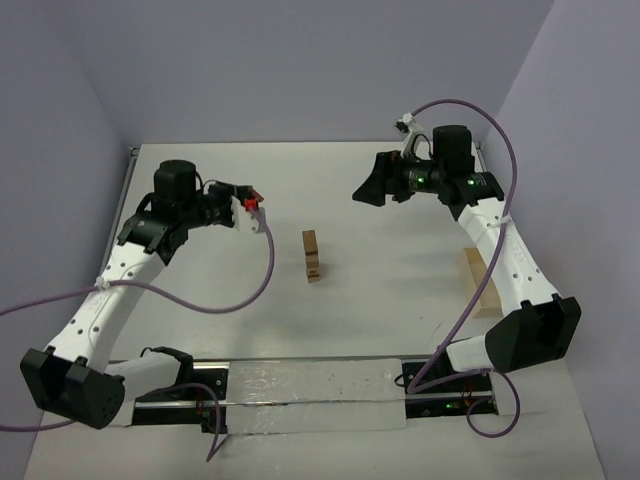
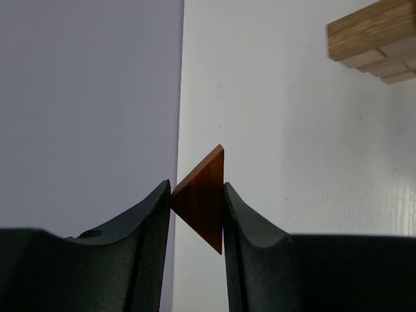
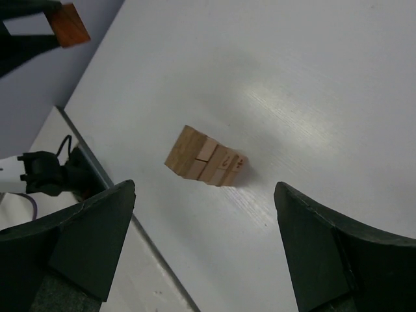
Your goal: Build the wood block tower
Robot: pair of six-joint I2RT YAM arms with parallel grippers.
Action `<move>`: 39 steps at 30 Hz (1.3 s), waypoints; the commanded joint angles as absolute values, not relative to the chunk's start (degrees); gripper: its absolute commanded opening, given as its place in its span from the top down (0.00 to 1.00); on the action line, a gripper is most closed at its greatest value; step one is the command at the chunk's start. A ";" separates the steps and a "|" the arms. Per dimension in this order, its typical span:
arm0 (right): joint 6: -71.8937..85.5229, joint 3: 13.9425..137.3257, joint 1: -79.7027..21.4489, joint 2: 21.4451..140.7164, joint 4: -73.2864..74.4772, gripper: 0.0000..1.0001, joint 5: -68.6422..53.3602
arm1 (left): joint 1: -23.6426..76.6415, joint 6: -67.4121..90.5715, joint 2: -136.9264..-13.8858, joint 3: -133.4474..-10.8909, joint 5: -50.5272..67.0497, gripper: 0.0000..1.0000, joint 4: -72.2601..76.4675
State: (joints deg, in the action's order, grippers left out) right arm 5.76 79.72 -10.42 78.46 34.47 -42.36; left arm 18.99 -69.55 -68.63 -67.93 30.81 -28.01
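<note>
The wood block tower is seen standing on the white table, near its middle and roughly between the two arms. It is made up of tan wooden blocks, and its layers are shown slightly offset from one another in the left wrist view. Nothing is touching it.

A reddish-brown block is held clamped between the jaws of the left arm, which are closed on its opposite sides. The block is turned so that a corner points forward out of the grip. It is held above the table, to the left of the tower and well apart from it. The same block can be made out in the far corner of the right wrist view.

The jaws of the right arm are spread wide, and nothing is held between them. They are raised above the table to the right of the tower and behind it. A pale wooden piece is partly hidden beside the right arm.
</note>
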 commanded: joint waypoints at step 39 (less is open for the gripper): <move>17.53 77.65 -41.57 83.36 14.63 0.23 -38.72 | 36.43 -76.90 -54.36 -56.86 35.11 1.00 -24.56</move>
State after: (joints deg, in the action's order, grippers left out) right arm 16.58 78.19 -41.01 83.16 18.97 -35.29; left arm 36.00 -77.67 -55.59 -56.69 32.24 -28.16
